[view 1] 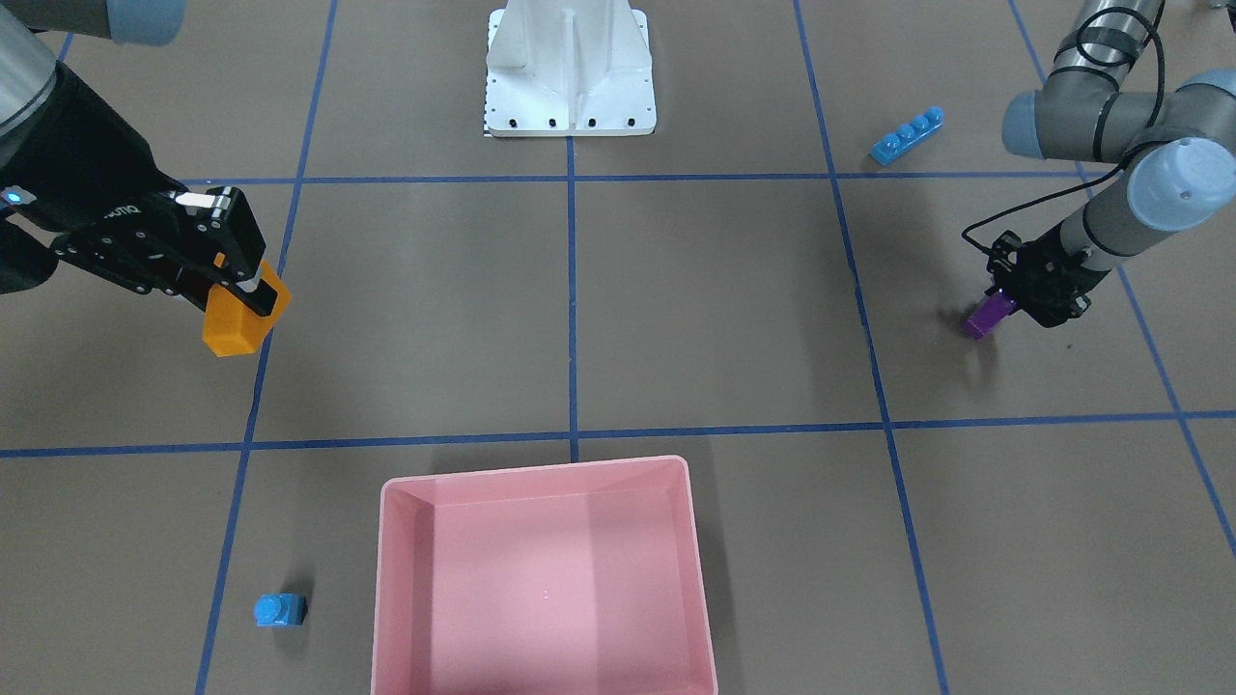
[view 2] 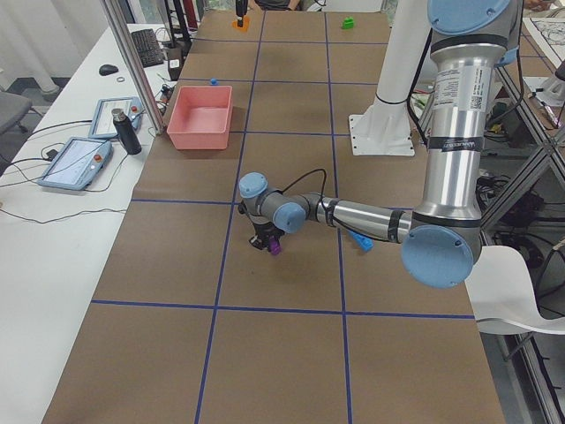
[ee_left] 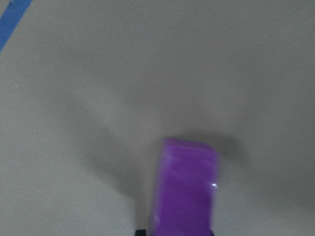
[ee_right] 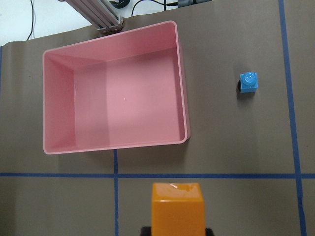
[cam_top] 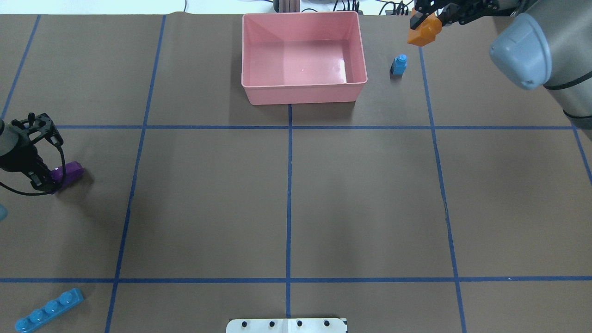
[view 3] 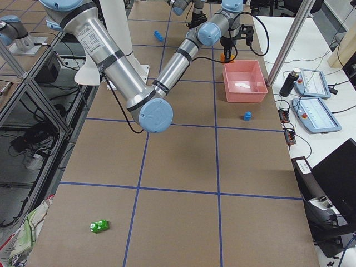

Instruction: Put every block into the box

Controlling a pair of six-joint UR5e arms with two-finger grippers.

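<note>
An empty pink box (view 1: 546,579) sits on the table (view 1: 715,309), ahead of the right jaws, which clamp an orange block (view 1: 237,328) raised, likely for carrying there. The left jaws grip a purple block (view 1: 985,319), far from the box.

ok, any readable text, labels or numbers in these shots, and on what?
"...OTIQ": partial and upside down, so my best reading only, on the body of the right gripper, front-facing view.
Vertical lettering on the left arm: too small to read.
Nothing else legible.
</note>
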